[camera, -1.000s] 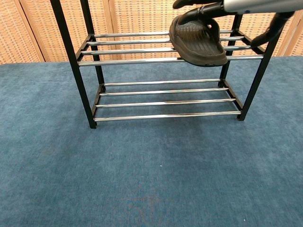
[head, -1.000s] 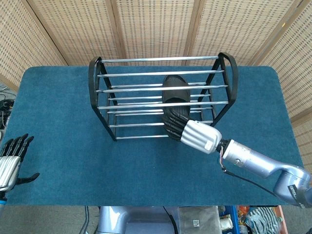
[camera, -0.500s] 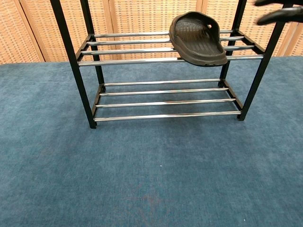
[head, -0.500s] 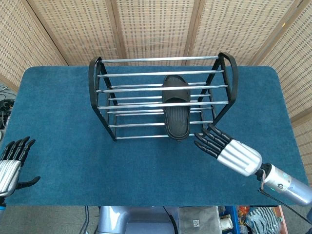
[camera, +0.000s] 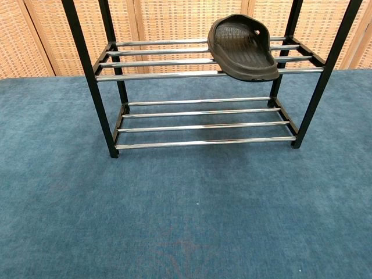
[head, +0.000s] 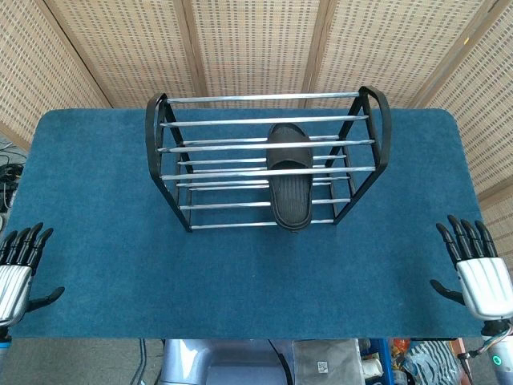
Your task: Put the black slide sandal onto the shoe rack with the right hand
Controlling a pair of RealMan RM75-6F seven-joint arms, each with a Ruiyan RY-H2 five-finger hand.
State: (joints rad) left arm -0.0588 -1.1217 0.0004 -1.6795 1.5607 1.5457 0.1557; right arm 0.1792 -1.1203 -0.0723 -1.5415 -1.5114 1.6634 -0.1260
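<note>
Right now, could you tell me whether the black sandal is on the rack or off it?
On: the black slide sandal rests across the shoe rack bars, with neither hand touching it.

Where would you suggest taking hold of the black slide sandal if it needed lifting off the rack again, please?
Probably the heel end of the black slide sandal, approached from the rack's front. That end overhangs the front bar of the shoe rack, so fingers could close above and below the sole. The strap end lies further back over the bars, harder to reach. The right hand is nearer.

We see a blue carpeted tabletop (head: 96, 184) with rounded corners, and behind it a woven wicker folding screen (head: 256, 44) framed in wood.
</note>
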